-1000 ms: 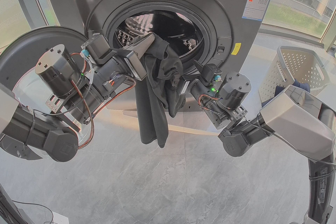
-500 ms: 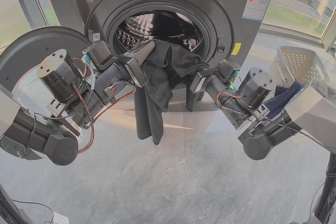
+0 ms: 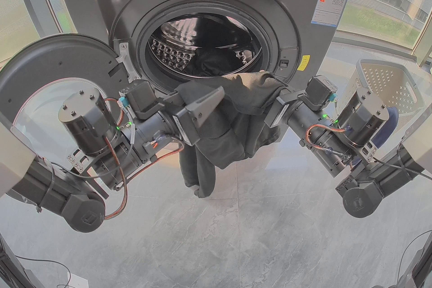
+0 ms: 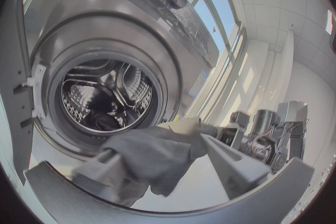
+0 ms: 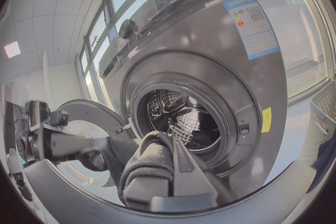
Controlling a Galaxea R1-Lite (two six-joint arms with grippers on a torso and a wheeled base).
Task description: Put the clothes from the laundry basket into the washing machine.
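While both claws had one dark garment [image 3: 234, 127] between their jaws in front of the washing machine [image 3: 292, 10], the job was at the step of carrying it to the drum opening [image 3: 202, 46]. The left claw [image 3: 208, 103] was opening around one end of the garment. The right claw [image 5: 168, 168] was pinched shut on the other end. The cloth stretched between the two claws, and a long part hung down below the left claw toward the floor [image 3: 252, 230]. The round opening lay just past both claws and a little above them. Another dark piece of clothing [image 3: 215, 65] lay inside the drum.

Next, I think the left claw needed to let go and the right claw to carry the garment up to the opening. The hanging part could catch on the rim.

The laundry basket [image 3: 391, 77] stood well off to the right claw's outer side. Something blue [image 3: 390, 119] lay in it, mostly hidden behind the right arm. From the head view, cloth covered the tip of the right claw. How much clothing was left in the basket was hard to tell.
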